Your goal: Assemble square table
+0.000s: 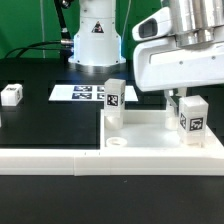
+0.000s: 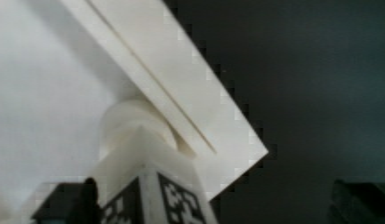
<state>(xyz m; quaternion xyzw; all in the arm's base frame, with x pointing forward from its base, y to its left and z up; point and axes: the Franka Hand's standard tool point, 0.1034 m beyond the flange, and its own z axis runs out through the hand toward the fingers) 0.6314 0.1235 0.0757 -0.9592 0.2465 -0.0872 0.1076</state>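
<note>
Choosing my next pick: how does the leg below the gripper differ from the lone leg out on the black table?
The first leg stands upright on the white slab; the lone leg sits on the black table, off the slab, and looks lower, perhaps on its side. The gripper hangs over the first leg, fingers apart; nothing is near the lone leg. Both are small white tagged blocks.

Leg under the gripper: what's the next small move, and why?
Probably close the gripper on the leg: it stands upright on the slab, and the wrist view shows a gap beside one finger, so it looks ungripped.
</note>
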